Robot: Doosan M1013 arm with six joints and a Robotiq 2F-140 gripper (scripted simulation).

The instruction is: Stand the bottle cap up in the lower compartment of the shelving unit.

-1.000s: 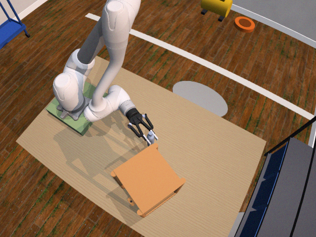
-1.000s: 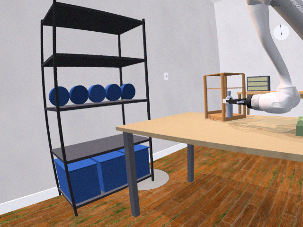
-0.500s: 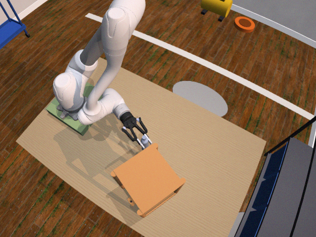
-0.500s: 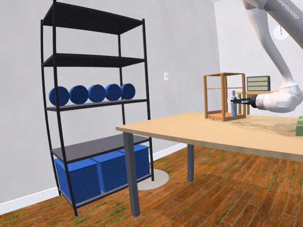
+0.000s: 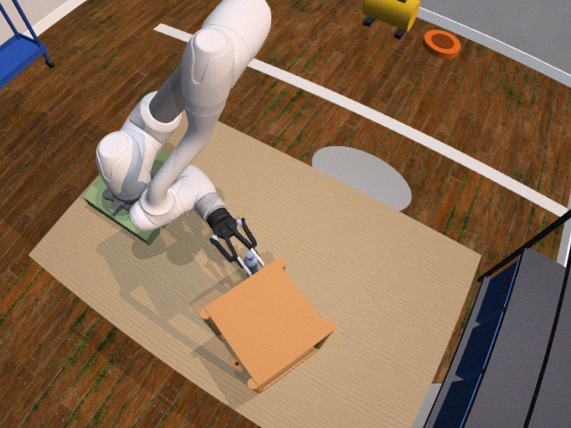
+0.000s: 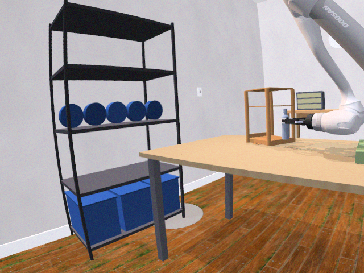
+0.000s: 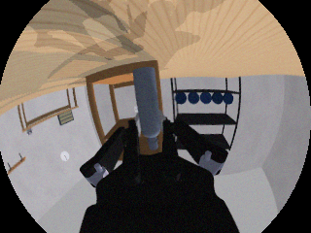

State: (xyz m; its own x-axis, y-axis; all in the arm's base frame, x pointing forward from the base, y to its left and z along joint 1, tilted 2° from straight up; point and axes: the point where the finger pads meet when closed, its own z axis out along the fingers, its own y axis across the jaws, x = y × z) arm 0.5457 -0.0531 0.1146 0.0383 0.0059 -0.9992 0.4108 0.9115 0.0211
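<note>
1. Right now the end effector [image 5: 251,266] is pinching the bottle [image 5: 250,260], one finger on each side of its body; in the exterior view the same end effector [image 6: 284,120] reaches in level from the right and grips the bottle [image 6: 285,128] around its upper half.
2. The bottle stands cap up and looks close to vertical in the exterior view, just at the front of the shelving unit [image 6: 267,117]; its lower end sits near the floor of the lower compartment, but whether it rests on that floor or hangs just above it cannot be told.
3. From the top view the bottle is right against the front edge of the shelving unit [image 5: 269,322], near the unit's front corner post, and only its cap and shoulders show beyond the orange top board.
4. The wrist view shows the bottle [image 7: 148,107] running straight out from between the dark fingers, with the shelving unit's [image 7: 97,113] open frame directly behind it.
5. The shelving unit stands toward the middle of the surface [image 5: 368,258], while the arm's green base plate [image 5: 94,195] sits by the surface's far-left corner as the top view frames it.
</note>
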